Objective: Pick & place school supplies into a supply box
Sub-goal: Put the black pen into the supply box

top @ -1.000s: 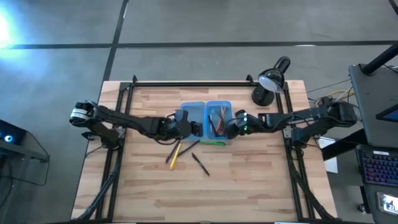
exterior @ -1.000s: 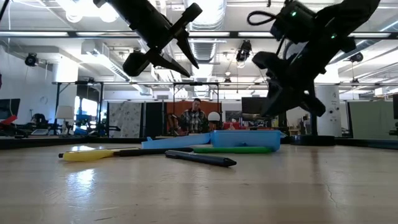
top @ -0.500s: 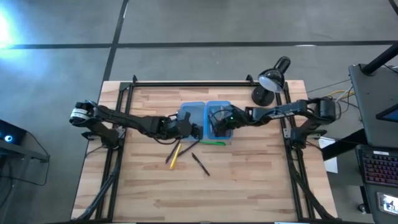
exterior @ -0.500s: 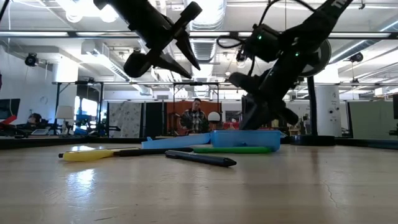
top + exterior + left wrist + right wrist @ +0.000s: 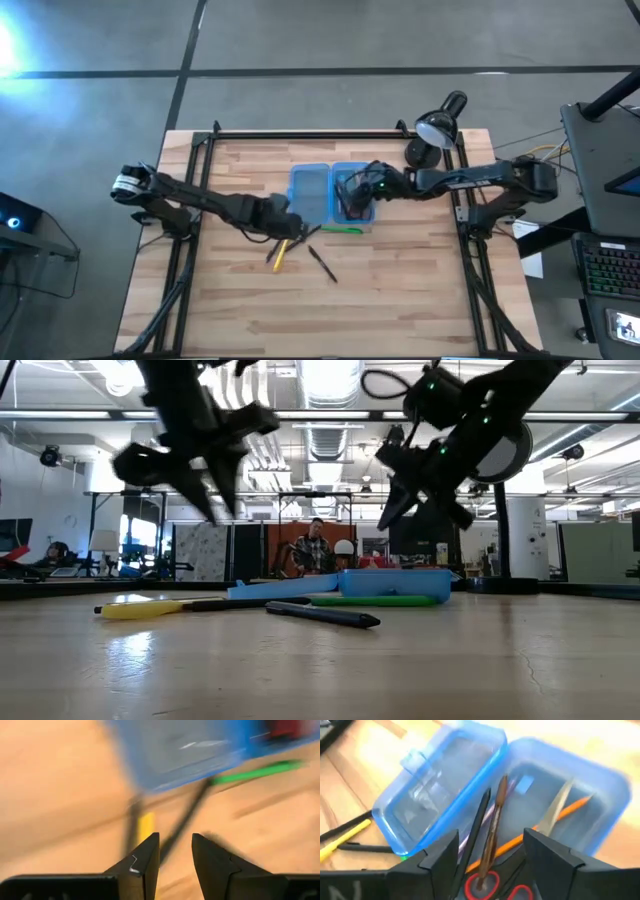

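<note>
motion-blurred supply box [image 5: 175,750], scissors [image 5: 492,887] handles cropped

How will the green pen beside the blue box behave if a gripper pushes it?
The green pen is thin and round-looking, lying flat on the table, so it would probably roll. It looks stiff and light. It lies against the supply box, which may stop it.

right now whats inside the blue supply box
The supply box lies open. One half holds red-handled scissors, an orange pencil, a brown pen and a dark pen. The other half looks empty. The right gripper hides the contents' near ends.
</note>
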`<move>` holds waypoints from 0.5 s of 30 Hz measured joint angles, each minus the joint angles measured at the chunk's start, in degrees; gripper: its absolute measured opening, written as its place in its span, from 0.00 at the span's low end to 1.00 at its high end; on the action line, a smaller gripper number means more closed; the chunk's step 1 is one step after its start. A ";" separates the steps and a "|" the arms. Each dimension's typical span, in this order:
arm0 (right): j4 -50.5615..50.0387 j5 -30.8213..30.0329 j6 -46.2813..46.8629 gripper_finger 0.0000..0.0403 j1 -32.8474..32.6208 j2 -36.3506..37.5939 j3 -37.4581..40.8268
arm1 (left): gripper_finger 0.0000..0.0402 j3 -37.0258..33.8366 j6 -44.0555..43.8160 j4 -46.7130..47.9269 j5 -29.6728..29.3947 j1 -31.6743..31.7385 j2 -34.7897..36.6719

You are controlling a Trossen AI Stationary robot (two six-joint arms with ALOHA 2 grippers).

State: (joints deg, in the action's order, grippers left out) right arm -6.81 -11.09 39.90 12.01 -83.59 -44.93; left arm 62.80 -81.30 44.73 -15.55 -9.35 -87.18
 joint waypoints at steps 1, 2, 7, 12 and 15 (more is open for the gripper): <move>-0.47 -0.44 -1.15 0.53 0.00 1.10 0.00 | 0.25 0.01 -2.50 3.08 0.73 -0.58 0.00; -0.65 -0.63 -2.23 0.54 0.06 1.92 0.00 | 0.25 -0.19 -4.25 4.78 1.32 -1.24 0.00; -2.77 -0.19 -5.88 0.58 0.00 3.13 0.09 | 0.25 -1.73 -7.83 5.73 3.18 -3.12 -0.77; -3.88 1.74 -5.81 0.60 0.00 2.78 0.17 | 0.28 -3.04 -8.67 4.61 4.23 -3.01 -2.57; -3.75 2.21 -6.00 0.61 -0.04 2.71 0.17 | 0.32 -4.65 -8.08 1.68 4.91 -3.01 -3.68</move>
State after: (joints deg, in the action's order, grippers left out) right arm -10.56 -8.88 33.89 11.97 -80.88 -44.75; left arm 58.15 -89.38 46.41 -10.64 -12.36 -90.86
